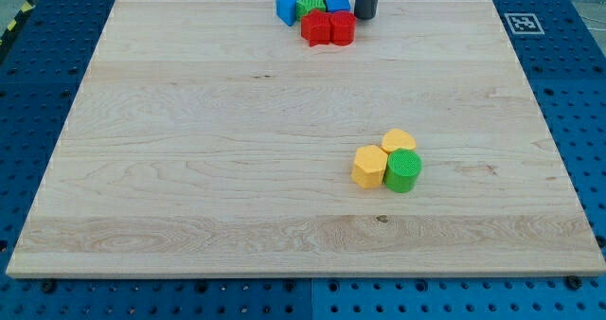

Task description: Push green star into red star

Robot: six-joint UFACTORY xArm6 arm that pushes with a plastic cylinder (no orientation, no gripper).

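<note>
The green star (310, 5) sits in a tight cluster at the view's top edge of the wooden board (189, 168). It touches the red star (316, 28) just below it. A second red block (342, 28) lies right of the red star; its shape is unclear. A blue block (286, 8) is left of the green star and another blue block (337, 2) is right of it. My tip (365, 17) stands just right of the cluster, next to the right blue block and the second red block.
A second cluster lies lower right of centre: a yellow hexagon (369, 167), a yellow heart-like block (399, 140) and a green cylinder (403, 171), all touching. A marker tag (521, 23) is beside the board's top right corner.
</note>
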